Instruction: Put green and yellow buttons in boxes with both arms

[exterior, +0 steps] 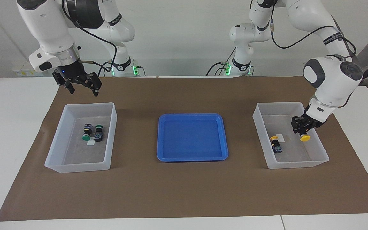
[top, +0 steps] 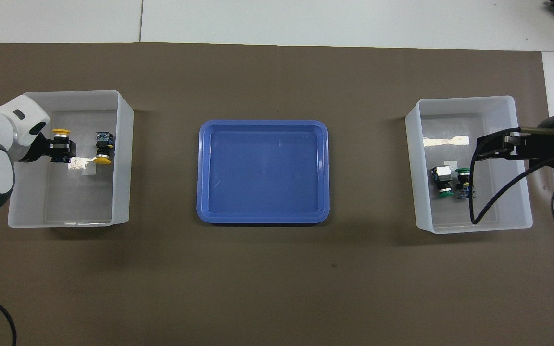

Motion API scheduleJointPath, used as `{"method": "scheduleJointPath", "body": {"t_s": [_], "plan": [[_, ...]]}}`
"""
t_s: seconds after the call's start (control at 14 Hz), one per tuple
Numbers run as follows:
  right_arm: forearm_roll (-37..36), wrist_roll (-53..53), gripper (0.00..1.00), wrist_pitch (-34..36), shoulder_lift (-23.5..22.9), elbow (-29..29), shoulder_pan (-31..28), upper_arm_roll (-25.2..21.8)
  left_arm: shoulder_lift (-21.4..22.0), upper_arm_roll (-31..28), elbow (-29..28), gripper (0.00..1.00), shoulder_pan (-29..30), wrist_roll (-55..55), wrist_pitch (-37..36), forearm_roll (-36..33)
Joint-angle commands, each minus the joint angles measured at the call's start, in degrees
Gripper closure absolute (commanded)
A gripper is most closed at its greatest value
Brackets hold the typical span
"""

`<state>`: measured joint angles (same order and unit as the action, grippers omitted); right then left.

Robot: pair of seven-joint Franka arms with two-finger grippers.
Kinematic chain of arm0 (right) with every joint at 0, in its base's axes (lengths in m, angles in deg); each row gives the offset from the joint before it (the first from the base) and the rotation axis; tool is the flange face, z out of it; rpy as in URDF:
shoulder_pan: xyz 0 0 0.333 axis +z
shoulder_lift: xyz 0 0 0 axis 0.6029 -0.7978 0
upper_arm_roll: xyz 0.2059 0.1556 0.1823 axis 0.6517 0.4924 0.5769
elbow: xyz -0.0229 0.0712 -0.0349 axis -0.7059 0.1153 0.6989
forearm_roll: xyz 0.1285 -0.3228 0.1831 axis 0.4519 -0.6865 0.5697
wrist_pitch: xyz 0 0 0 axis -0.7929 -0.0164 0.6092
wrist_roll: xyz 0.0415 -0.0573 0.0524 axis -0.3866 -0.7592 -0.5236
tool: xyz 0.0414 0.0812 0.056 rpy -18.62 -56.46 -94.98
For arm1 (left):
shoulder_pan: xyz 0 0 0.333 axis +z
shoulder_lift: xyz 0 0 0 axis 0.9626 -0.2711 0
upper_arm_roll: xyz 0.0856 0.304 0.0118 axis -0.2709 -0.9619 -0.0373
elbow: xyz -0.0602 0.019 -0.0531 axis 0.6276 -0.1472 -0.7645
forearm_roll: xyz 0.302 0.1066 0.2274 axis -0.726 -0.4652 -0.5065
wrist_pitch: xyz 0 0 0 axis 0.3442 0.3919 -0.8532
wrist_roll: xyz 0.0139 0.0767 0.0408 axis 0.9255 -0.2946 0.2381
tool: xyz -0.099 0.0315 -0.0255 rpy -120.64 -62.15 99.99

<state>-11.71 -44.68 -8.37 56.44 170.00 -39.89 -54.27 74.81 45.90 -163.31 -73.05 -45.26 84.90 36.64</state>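
From across the table, my left gripper (exterior: 302,127) hangs inside the clear box (exterior: 318,149) at the left arm's end, pinched tight on a yellow button (exterior: 304,137). The button's yellow cap points toward the camera, away from my base, so its long axis runs level, across my down-pointing fingers. It is over the box floor on the side toward the table's end (whether it already touches the floor I cannot tell). The other yellow button (exterior: 276,144) lies on the floor of the same box, nearer the blue tray (exterior: 192,137), with a small white tag (exterior: 279,137) between it and what I hold. My right gripper (exterior: 81,83) waits with its jaws spread wide, up over the middle of the other clear box (exterior: 78,163), where two green buttons (exterior: 92,132) lie side by side.

From overhead, the held button shows its cap (top: 60,131) farther from the robots than its dark body, which sits in my left fingers; the loose yellow button lies beside it, closer to the tray, well apart from my tool. The drop turns on that gap: I judge there is room to let go straight down without knocking the loose one. Here the right gripper (top: 486,146) reads as over the green pair's box, and the green buttons sit nearer to the robots than its tips. The blue tray is bare in the middle.
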Motion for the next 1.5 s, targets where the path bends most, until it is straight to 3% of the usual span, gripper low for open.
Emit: {"method": "scheduleJointPath", "body": {"t_s": [0.0, 0.14, 0.21, 0.43, 0.64, 0.93, 1.42], "plan": [[1.4, 1.3, 0.0, -0.5, 0.7, 0.8, -0.8, 0.4, -0.7, 0.2, -3.7, 1.0, 0.4, -0.2, 5.3, -0.1], [1.5, 1.3, 0.0, -0.5, 0.7, 0.8, -0.8, 0.4, -1.4, 0.2, -3.7, 1.0, 0.4, -0.2, 5.5, -0.1], [1.4, 1.3, 0.0, -0.5, 0.7, 0.8, -0.8, 0.4, -1.4, 0.2, -3.7, 0.94, 0.4, -0.2, 5.5, -0.1], [1.5, 1.3, 0.0, -0.5, 0.7, 0.8, -0.8, 0.4, -1.5, 0.2, -3.0, 0.45, 0.3, -0.3, 4.7, -0.1], [1.5, 1.3, 0.0, -0.5, 0.7, 0.8, -1.0, 0.4, -1.5, 0.2, -2.0, 0.31, 0.0, -0.4, 3.4, -0.2], [1.4, 1.3, 0.0, -0.5, 0.7, 0.8, -1.2, 0.4, -0.8, 0.4, 4.2, 0.31, -0.6, -0.3, -6.0, -0.2], [1.5, 1.4, 0.0, 0.2, 0.9, 0.8, -0.8, 0.4, -0.5, 1.0, 21.8, 0.32, -2.3, 1.5, -30.2, -0.3]]}}
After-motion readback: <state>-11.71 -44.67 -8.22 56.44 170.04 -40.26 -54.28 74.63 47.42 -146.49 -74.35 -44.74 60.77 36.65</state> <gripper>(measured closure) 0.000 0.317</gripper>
